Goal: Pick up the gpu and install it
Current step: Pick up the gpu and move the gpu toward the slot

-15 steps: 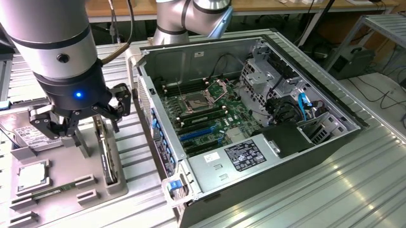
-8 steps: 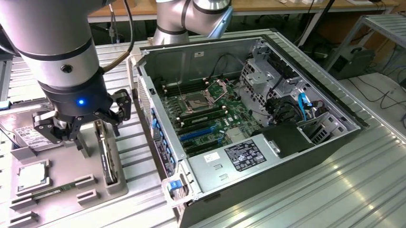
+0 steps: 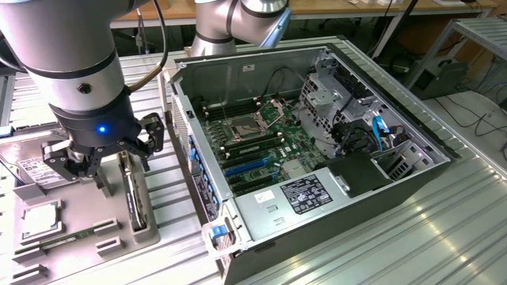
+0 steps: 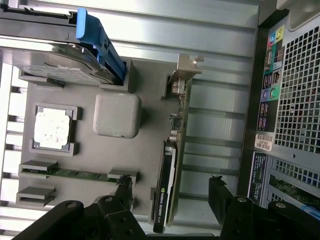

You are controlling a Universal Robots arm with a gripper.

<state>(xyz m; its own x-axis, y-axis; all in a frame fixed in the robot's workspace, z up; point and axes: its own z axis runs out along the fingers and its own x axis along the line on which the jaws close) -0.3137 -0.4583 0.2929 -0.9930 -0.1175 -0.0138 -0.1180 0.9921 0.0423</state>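
Gripper: black two-finger gripper (image 3: 103,163), jaws spread wide, gripping nothing, poised above the tray.
Gpu: thin black expansion card with a silvery bracket (image 4: 170,165), standing edge-on in a slot of the grey plastic tray (image 4: 85,160), between the gripper's fingers (image 4: 125,192) with gaps on both sides.
Computer: open dark metal tower case (image 3: 412,148), lying on the ribbed metal counter (image 3: 443,237) beside the tray.

The tool (image 4: 171,184) hangs over the grey tray (image 4: 90,152), its fingers (image 4: 126,190) spread wide, one on each side of the gpu (image 4: 175,125) and clear of it. The gpu stands edge-on in a slot at the tray's edge, with its silvery bracket at the end far from the tool. A hard drive (image 4: 50,67), a CPU chip (image 4: 51,127) and a memory stick (image 4: 75,174) sit in the tray too. The computer case (image 4: 295,100) stands beside it on the table (image 4: 215,30).
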